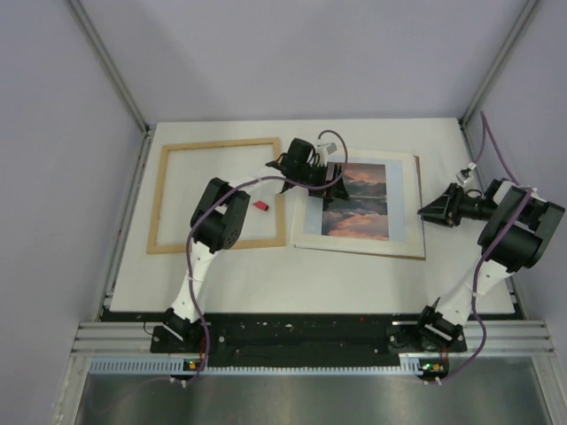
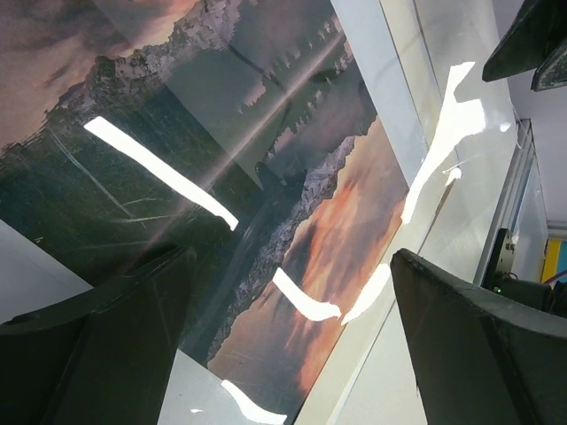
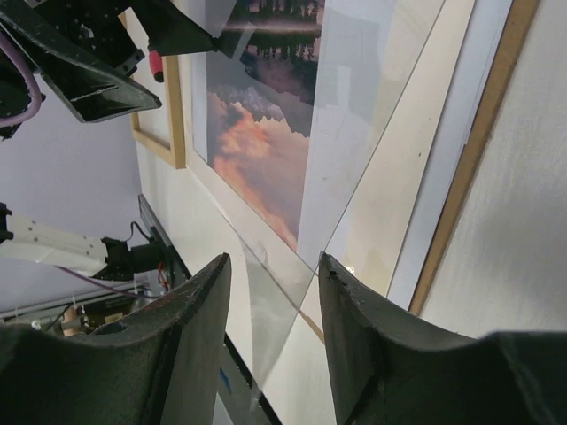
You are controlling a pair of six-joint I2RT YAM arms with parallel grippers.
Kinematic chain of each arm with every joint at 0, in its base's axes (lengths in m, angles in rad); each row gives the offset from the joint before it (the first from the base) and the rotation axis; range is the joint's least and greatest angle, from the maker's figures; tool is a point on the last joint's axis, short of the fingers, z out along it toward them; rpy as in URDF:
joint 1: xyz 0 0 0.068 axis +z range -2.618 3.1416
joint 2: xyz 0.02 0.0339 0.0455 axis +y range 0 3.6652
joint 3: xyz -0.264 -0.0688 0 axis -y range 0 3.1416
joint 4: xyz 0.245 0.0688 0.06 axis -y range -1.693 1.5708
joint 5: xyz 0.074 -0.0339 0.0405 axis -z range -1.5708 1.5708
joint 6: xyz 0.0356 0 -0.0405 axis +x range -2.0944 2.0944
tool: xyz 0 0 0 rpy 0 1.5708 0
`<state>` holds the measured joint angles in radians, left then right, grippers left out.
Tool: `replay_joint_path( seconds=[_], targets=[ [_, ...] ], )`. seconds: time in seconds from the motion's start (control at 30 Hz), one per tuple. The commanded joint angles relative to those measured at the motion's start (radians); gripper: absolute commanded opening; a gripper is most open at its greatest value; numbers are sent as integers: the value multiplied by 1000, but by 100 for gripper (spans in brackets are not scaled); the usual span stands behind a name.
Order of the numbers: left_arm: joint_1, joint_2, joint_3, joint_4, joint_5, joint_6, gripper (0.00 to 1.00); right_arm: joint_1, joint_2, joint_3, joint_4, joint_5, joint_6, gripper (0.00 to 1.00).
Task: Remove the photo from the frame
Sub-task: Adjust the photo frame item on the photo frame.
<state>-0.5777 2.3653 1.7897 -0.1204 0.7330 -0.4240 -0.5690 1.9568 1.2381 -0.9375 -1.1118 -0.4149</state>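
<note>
**Photo under pane: slip risk**

Photo (image 1: 356, 202) lies on its backing board, right of centre, with a clear pane (image 3: 372, 133) seemingly over it. Left gripper (image 2: 292, 255) gapes above its left edge. Right gripper (image 3: 275, 266), also spread, sits at the stack's right edge. Closing may skid on the pane or drag the stack.

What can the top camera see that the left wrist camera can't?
Only the top camera shows the empty wooden frame and a small red thing lying inside it. Only the left wrist camera shows the bright glare streaks across the photo, seen up close. Both show the photo and the left tool, open over it.
</note>
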Motion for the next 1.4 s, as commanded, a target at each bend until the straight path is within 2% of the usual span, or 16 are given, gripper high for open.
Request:
replay_joint_path(
  seconds=[0.0,0.37,0.43,0.57,0.77,0.97,1.13,1.37],
  targets=[
    [-28,69,-13,-74,-24,-6,99,24,-19,11,17,-98,10,43],
    [-36,74,-19,-70,-21,-9,99,149,53,15,58,-62,40,39],
    [-36,72,-19,-70,-20,-10,99,152,50,11,100,-37,83,30],
    [-27,39,-7,-93,-20,11,99,153,27,-23,202,70,172,0],
    [61,-99,28,-171,-40,60,99,153,31,-55,252,151,203,0],
    [154,-181,22,-236,-168,165,99,164,27,-71,279,184,218,0],
    [193,-137,24,-239,-149,163,99,169,22,-84,293,202,226,0],
    [202,-95,28,-266,-204,214,99,172,20,-95,302,219,229,0]
  ],
)
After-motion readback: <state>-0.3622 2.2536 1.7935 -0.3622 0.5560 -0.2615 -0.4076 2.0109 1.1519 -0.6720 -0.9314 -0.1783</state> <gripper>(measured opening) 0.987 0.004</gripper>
